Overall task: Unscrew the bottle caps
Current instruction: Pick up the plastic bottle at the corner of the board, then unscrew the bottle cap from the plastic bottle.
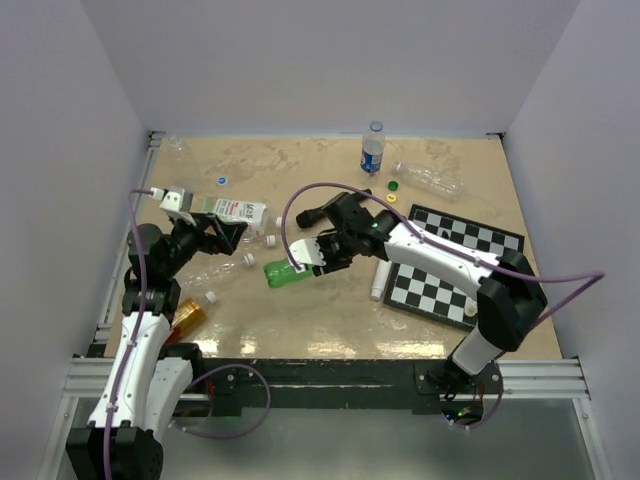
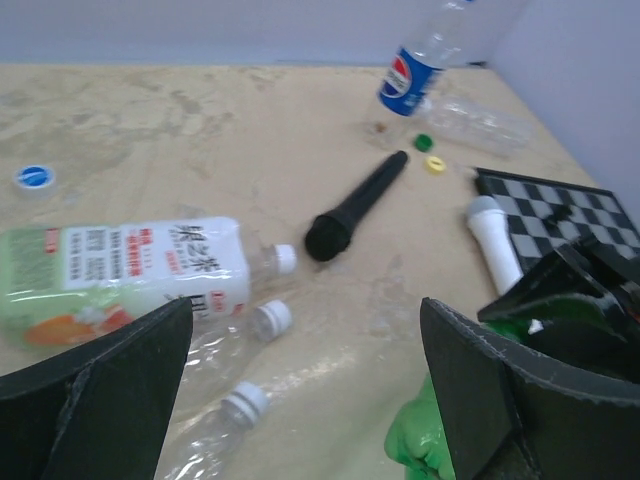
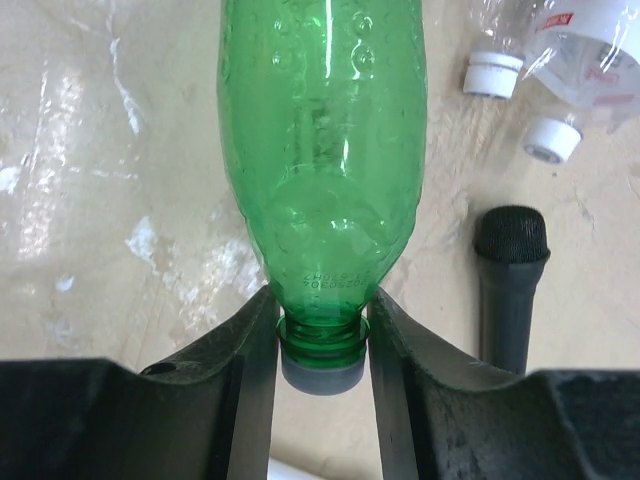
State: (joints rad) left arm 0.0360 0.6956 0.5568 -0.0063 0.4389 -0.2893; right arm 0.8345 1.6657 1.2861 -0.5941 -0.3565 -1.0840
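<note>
Green bottle (image 1: 285, 272) held up over mid-table, smooth glossy plastic with a dimpled shoulder. The right tool (image 3: 320, 335) is clamped on its neck, 2 black fingers (image 3: 250, 380) pressed in on either side just above the grey cap (image 3: 320, 372). The cap is on and points toward the right arm.

Bare marbled table (image 1: 330, 315) runs from under the bottle to the near edge, so there's open room there. On the far side it's tight: a black microphone (image 3: 512, 270) with a mesh head lies on the table just beyond the bottle.

Toward the left edge it's crowded. Clear crinkled bottles lie jumbled, one showing a ribbed white cap (image 2: 272, 318), next to a white-and-green carton (image 2: 130, 270). The left tool (image 1: 225, 232) hangs over that pile, spread wide, holding nothing. An amber bottle (image 1: 185, 318) sits by the near left corner, and a loose blue cap (image 1: 221, 181) lies farther back.

On the right, a flat chessboard (image 1: 450, 270) fills the table up to the right edge, with a white microphone (image 1: 380, 280) just beside its left border. Along the far edge a Pepsi bottle (image 1: 373, 150) stands upright near 1 clear bottle (image 1: 430, 178) on its side, with a green cap (image 1: 394, 185) and a yellow cap (image 1: 391, 197) loose nearby.
</note>
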